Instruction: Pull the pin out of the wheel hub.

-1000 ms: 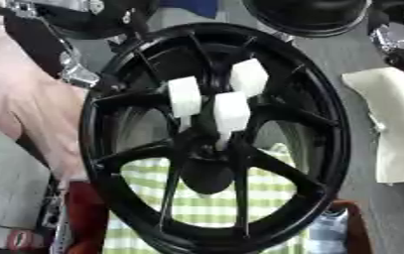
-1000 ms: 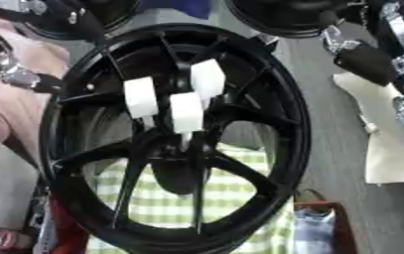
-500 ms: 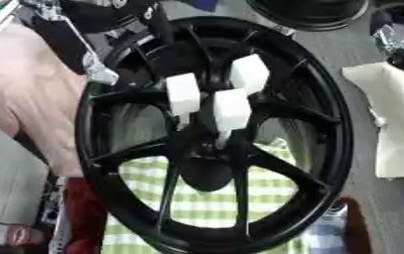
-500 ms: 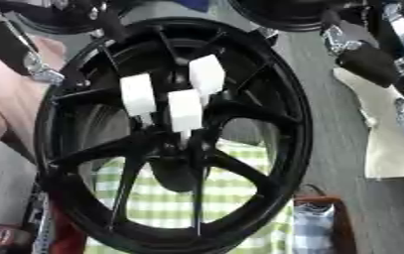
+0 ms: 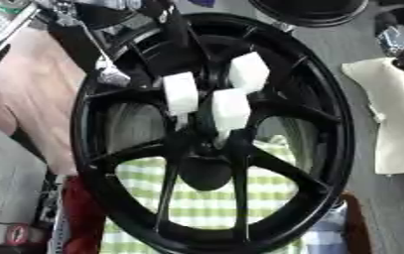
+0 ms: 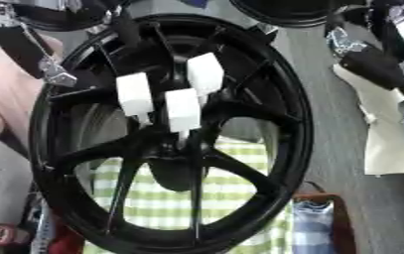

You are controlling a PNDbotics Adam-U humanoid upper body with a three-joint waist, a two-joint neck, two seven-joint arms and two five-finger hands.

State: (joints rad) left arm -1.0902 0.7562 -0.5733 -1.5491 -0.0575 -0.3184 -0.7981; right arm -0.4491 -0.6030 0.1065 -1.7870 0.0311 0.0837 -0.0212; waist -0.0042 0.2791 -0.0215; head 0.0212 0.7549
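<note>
A black spoked wheel hub (image 5: 313,106) fills the middle of both views, standing tilted. Three white block-headed pins stick out of its centre: one on the left (image 5: 180,93), one at the upper right (image 5: 248,72), one lower in the middle (image 5: 229,109). My left hand (image 5: 166,32) comes in from the upper left with its black and silver wrist (image 5: 109,74) over the hub's upper-left rim, a short way above the left pin and not touching any pin. My right hand (image 6: 370,64) hangs at the upper right, off the hub.
A green-and-white checked cloth (image 5: 201,208) lies under the hub. A cream cloth (image 5: 396,119) is on the right, another black wheel (image 5: 313,10) at the top, a pink sheet (image 5: 23,94) on the left, blue cloth (image 6: 313,223) at lower right.
My left arm has moved right, from outside the rim to over the hub's upper-left spokes. The three pins stay in place. The right arm has hardly moved.
</note>
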